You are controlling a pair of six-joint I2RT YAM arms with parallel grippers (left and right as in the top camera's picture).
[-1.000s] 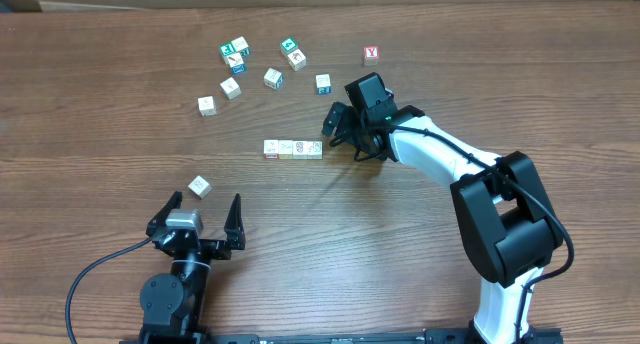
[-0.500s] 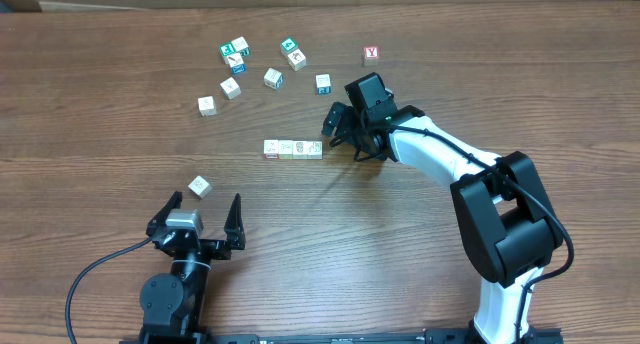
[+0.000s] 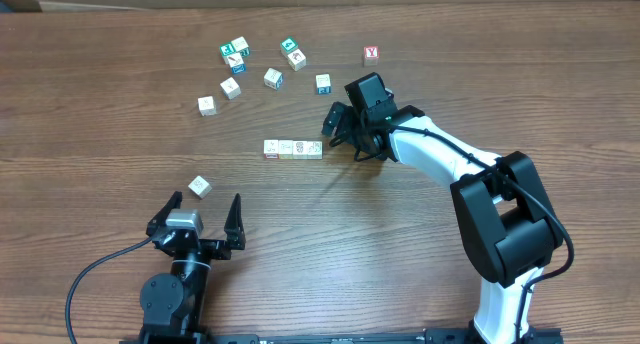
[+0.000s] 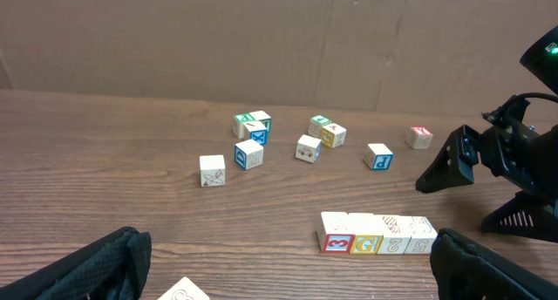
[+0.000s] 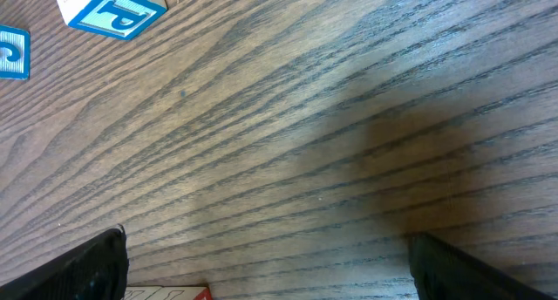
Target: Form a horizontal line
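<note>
The horizontal line (image 3: 293, 149) is a straight row of several pale cubes touching side to side in the table's middle. In the left wrist view the row (image 4: 377, 235) shows faces 3, G, 2 and 5. My right gripper (image 3: 340, 136) hangs open just right of the row's right end, holding nothing; its own view shows bare wood between its fingers (image 5: 87, 265) and the row's end (image 5: 166, 293) at the bottom edge. A loose pale cube (image 3: 200, 187) lies just ahead of my open left gripper (image 3: 206, 200), between its fingertips and apart from them.
Loose cubes are scattered at the back: teal-faced ones (image 3: 232, 54) (image 3: 290, 50), a blue P cube (image 3: 323, 84), a red Y cube (image 3: 371, 54) and pale ones (image 3: 206, 105) (image 3: 273, 78). A cardboard wall (image 4: 279, 38) closes the far side.
</note>
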